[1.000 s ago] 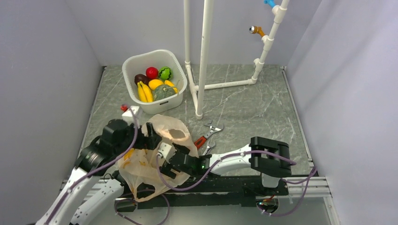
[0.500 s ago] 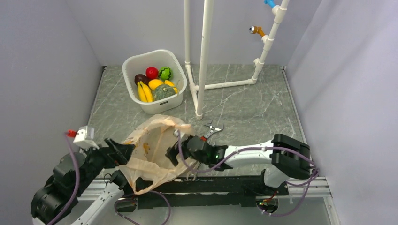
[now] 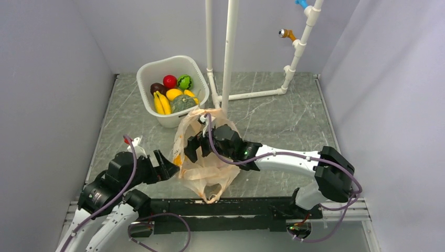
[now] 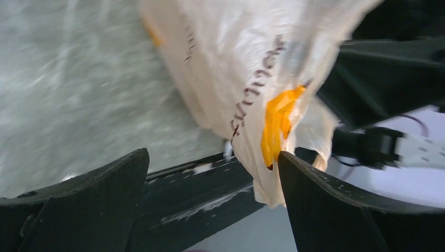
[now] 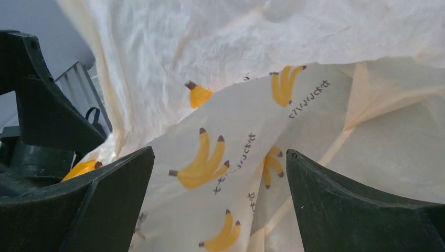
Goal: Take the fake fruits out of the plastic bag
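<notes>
Two arms: left arm (image 3: 113, 181) and right arm (image 3: 283, 157), bases on the black rail (image 3: 246, 207) at the near edge.
Left fingers (image 4: 94, 205): spread wide, nothing between them; they point at the near-left side of the bag and stop just short of it.
Right fingers (image 5: 341, 205): spread wide, with printed film filling the gap ahead; no pinch on it shows.
Plastic bag (image 3: 207, 168): one, thin peach film with small yellow bananas and dark lettering. It is draped around the right fingers, top raised, lower end hanging limp near the rail.
In the way: the right arm's end hides part of the bag from above; the right arm lies across the near bench.
Bench (image 3: 278, 118): grey-green marbled top.
Tub (image 3: 157, 65): one, white and rigid, at the far left, close behind the bag's top.
Fake fruits, all in the tub and apart from the bag: one banana bunch (image 3: 161, 103), one dull green squash-like piece (image 3: 182, 104), one yellow-orange ball (image 3: 173, 94), one green striped ball (image 3: 184, 82).
Also in the tub: one red ball (image 3: 169, 81), one maroon-brown fruit (image 3: 157, 88).
Pipe frame (image 3: 229, 63): white, upright just right of the tub, carrying one orange fitting (image 3: 286, 34) and one blue fitting (image 3: 301, 3).
Walls (image 3: 47, 79): pale grey-lilac, on three sides.
</notes>
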`<state>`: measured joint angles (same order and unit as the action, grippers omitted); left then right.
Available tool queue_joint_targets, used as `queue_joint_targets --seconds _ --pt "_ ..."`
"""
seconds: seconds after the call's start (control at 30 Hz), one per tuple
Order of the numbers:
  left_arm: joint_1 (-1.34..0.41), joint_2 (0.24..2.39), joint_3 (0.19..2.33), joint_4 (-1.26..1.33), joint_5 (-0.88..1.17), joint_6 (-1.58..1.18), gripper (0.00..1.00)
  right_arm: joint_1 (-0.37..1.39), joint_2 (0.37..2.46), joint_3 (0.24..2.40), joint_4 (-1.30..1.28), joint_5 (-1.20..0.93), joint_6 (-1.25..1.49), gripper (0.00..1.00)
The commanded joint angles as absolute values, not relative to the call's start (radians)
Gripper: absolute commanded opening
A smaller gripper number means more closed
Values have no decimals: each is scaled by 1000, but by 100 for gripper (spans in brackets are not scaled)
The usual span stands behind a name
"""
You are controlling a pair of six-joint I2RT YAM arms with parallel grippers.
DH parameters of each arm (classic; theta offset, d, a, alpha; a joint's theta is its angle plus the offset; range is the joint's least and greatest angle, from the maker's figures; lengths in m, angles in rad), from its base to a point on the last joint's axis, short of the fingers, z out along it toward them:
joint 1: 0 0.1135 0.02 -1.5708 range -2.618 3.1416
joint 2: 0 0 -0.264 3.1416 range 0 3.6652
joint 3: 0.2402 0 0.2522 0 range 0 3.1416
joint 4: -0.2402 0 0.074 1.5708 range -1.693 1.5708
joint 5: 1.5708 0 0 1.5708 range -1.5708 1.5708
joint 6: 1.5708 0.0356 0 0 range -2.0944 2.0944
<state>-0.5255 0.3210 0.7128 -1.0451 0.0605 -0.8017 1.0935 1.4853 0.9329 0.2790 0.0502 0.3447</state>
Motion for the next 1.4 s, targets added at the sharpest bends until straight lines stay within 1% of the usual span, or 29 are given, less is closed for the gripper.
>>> queue_joint_targets --seconds 0.0,0.1,0.2,0.27,0.3,0.33,0.37,0.5,0.53,0.6,0.63,0.73,0.8,0.9,1.03,1.17,1.37 --pt "-528 249 660 -690 269 -800 99 1091 1488 970 246 12 356 100" --pt "-529 229 569 -537 305 -848 99 1091 1496 964 254 5 372 100" --pt "-529 293 526 -425 383 -860 99 1092 1497 962 246 -21 382 100" --pt "-529 343 531 -376 407 -850 97 1090 1491 961 235 -12 382 100" --pt "-529 364 544 -366 404 -841 94 1091 1490 964 228 -13 380 100" --pt "-528 380 560 -361 397 -832 87 1091 1494 971 220 -22 377 100" --pt "-529 395 586 -365 383 -824 77 1090 1505 982 212 -40 375 100" --pt "-529 424 727 -448 271 -733 51 1094 1599 1052 201 -159 385 99" --pt "-529 427 761 -469 246 -712 43 1094 1630 1074 210 -190 393 99" --pt "-529 434 826 -522 184 -666 22 1097 1698 1128 232 -237 409 98" --pt "-529 440 866 -584 134 -641 14 1095 1724 1175 242 -264 418 98" --pt "-529 452 1010 -744 -52 -577 1 1098 1801 1319 229 -320 431 98" --pt "-529 442 1065 -780 -145 -536 0 1100 1830 1404 201 -311 426 98" --pt "-529 425 1105 -785 -252 -459 0 1094 1829 1462 173 -285 423 99" --pt "-529 457 1111 -826 -359 -370 0 1092 1784 1467 95 -232 385 99" --pt "-529 480 1019 -868 -419 -367 0 1089 1683 1413 16 -116 309 100" --pt "-529 427 801 -735 -486 -372 0 1085 1482 1313 -39 -115 204 100"
